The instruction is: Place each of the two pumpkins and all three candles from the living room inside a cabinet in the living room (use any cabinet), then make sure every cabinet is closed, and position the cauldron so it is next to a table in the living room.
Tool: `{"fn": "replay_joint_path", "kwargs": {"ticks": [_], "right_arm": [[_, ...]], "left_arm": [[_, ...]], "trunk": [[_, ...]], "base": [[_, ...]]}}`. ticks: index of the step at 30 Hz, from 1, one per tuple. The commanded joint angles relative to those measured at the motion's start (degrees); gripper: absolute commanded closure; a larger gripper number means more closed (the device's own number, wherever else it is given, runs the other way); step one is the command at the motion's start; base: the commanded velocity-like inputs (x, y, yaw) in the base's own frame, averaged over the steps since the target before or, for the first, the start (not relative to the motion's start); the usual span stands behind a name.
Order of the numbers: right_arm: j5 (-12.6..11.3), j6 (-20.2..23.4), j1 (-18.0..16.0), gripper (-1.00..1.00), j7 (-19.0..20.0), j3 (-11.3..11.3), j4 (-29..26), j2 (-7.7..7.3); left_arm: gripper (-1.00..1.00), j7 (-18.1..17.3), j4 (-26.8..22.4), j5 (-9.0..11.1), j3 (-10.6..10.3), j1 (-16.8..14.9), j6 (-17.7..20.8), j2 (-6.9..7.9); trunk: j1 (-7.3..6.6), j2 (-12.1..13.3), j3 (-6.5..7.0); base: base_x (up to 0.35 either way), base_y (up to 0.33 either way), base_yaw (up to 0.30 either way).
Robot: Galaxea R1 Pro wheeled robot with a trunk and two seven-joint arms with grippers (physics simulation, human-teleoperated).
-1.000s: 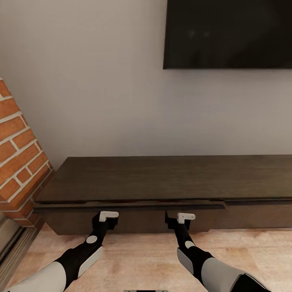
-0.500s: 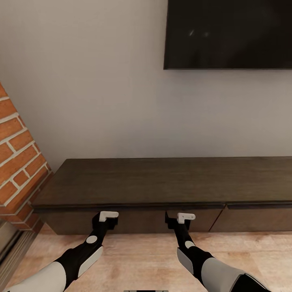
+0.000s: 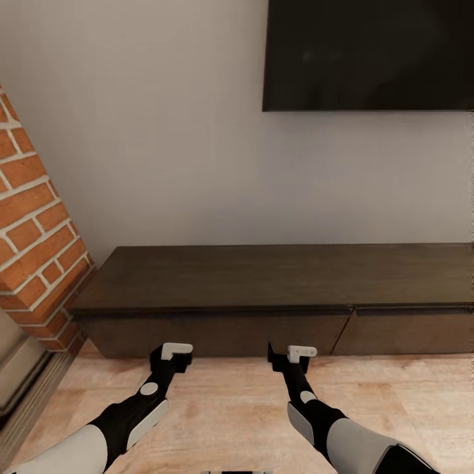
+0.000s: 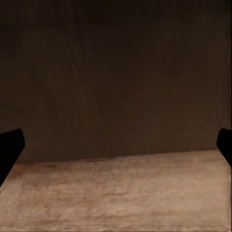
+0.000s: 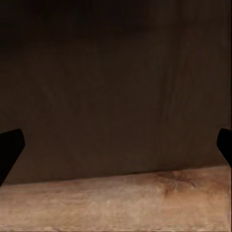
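Wood-plank floor underfoot, pale grey wall behind, brick column on your left.

Nearest you: both arms held low and forward. Left gripper and right gripper hover over the floor just short of the cabinet. In each wrist view the dark fingertips sit at the frame's opposite edges, so you have both claws spread wide, with nothing between them.

Beyond: the cabinet, long, low, dark brown, against the wall. Its drawer fronts look flush with the body; every one in view reads as shut. Flat top bare.

Above: a dark wall-mounted TV.

Progress, as judged: no pumpkin, candle or cauldron to be seen, so you cannot tell how many are already stowed inside. With hands empty and drawers closed, this stretch of cabinet seems finished. What you likely have left: check the cabinet's far right end, which runs out of frame, then find the cauldron and move it beside a table.
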Motion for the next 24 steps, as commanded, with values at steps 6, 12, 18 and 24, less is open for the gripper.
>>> {"fn": "replay_joint_path", "kwargs": {"ticks": [6,12,18,24], "right_arm": [[-0.37,1.52,-0.04,-1.00,-0.49,0.43,-0.50,-0.13],[-0.74,4.94,-0.04,-1.00,-0.62,-0.10,-1.08,-0.55],[-1.03,10.95,-0.04,-1.00,-0.70,-0.20,-5.50,-0.70],[-1.61,17.28,-0.04,-1.00,-0.73,-0.29,-7.82,-0.75]], "left_arm": [[-1.00,0.30,-0.30,0.56,-0.41,-0.08,0.45,0.11],[-1.00,0.56,-0.63,0.97,-0.28,-0.06,5.89,0.23],[-1.00,0.37,-0.79,2.28,1.60,-0.08,21.02,0.32],[-1.00,0.43,-0.83,3.78,4.62,-0.08,24.14,0.94]], "trunk": [[-0.05,-0.02,-0.05],[-0.05,-0.02,-0.05],[-0.05,-0.02,-0.05],[-0.20,0.06,1.28]], "base": [[-0.303,0.000,0.000],[-0.054,0.000,0.000],[-0.004,0.000,0.000],[0.000,0.000,0.000]]}}
